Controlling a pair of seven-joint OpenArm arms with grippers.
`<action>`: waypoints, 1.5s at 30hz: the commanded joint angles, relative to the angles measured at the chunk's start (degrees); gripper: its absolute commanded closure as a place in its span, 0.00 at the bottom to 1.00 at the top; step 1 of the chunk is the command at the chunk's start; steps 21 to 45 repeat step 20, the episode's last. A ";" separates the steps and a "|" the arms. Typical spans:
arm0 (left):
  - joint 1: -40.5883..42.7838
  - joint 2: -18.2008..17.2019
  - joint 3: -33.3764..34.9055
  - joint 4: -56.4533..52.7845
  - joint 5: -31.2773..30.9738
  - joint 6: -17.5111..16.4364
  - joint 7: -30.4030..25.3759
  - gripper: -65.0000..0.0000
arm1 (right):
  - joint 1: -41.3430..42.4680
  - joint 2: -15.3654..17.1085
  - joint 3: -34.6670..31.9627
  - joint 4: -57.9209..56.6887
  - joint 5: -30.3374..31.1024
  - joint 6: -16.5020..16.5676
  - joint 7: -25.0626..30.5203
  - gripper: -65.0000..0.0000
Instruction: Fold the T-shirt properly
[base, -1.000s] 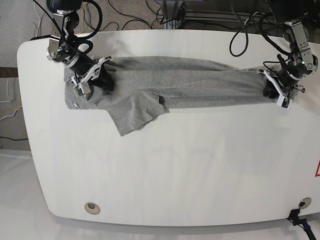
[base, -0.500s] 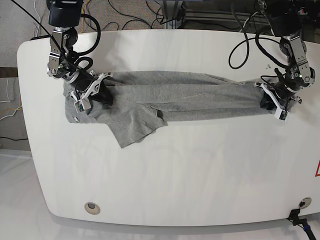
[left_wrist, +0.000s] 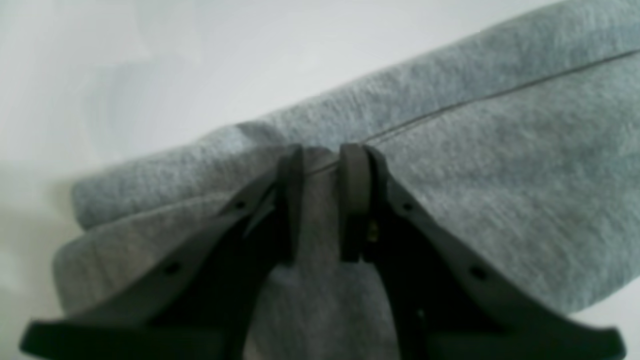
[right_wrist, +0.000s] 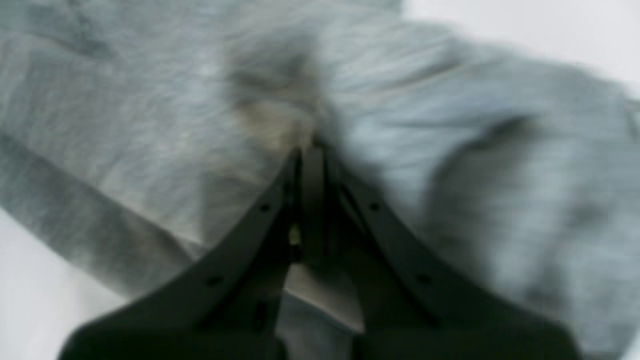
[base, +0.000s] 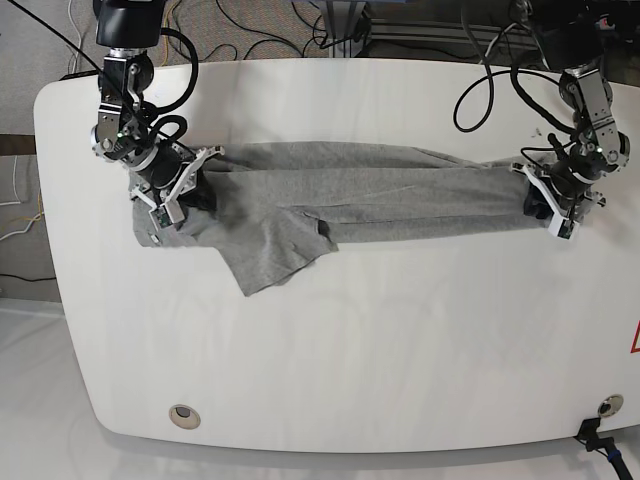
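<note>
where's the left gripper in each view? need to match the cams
Base: left gripper at right edge of the table, clamped on the T-shirt's end.
Left wrist: bottom centre, black fingers pinching grey cloth.
Right wrist: not in view.
Shared landmark: the T-shirt's stitched seam and white table.

Matt grey knit T-shirt (base: 380, 190)

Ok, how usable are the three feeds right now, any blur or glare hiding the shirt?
Base view: sharp, evenly lit, soft shadow under the T-shirt, mild sheen on the table. Left wrist view: fairly clear, seam readable, left end effector pinching fabric. Right wrist view: motion-smeared, folds indistinct around the right end effector.
</note>
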 joint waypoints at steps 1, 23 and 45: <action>0.31 -0.88 -0.22 3.49 1.18 0.42 -2.79 0.84 | -0.58 -0.16 0.25 6.00 1.16 0.25 1.92 1.00; 16.84 4.48 1.81 21.60 1.88 0.42 -16.59 0.83 | -21.42 -13.26 0.51 28.95 -19.41 -9.02 14.75 1.00; 16.84 4.48 1.81 21.60 1.88 0.42 -16.59 0.83 | -21.42 -13.26 0.51 28.95 -19.41 -9.02 14.75 1.00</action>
